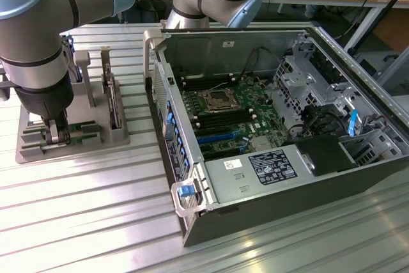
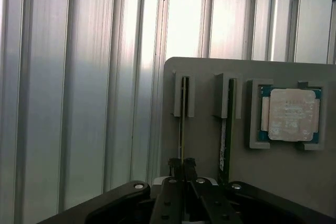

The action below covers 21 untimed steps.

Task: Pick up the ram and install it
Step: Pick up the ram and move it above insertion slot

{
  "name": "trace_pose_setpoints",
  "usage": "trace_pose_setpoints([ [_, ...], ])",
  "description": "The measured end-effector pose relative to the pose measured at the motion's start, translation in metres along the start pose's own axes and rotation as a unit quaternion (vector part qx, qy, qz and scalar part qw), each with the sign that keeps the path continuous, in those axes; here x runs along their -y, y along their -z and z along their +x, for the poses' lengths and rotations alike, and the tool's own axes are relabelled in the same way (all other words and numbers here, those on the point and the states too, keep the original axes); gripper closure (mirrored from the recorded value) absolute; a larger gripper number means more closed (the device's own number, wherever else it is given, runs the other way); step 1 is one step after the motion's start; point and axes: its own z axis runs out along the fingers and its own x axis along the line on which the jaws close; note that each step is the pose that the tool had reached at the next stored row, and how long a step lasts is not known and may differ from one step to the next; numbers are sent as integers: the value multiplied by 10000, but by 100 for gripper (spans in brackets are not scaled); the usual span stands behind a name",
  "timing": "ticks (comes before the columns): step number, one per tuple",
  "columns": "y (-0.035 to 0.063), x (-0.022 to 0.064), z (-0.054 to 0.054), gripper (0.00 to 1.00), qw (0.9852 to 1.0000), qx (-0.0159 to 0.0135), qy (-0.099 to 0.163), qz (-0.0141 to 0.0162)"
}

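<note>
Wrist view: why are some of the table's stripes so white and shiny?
In the wrist view, light bounces off the ribbed metal table and washes some slats nearly white, while the matte grey holder shows no glare; in the exterior view, the same table carries softer bright streaks near the computer case.

Arm (image 1: 38,43): thick silver-grey cylindrical links, pale blue end caps at the joints, black seam rings, black wrist section. Gripper (image 2: 182,163): matte black housing, two angled black linkage bars, small round silver screw heads.
</note>
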Motion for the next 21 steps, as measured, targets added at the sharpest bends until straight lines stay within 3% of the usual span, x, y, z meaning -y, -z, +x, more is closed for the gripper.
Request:
trace_pose_setpoints([
  [21, 6, 1, -19, 88, 10000, 0, 0, 0],
])
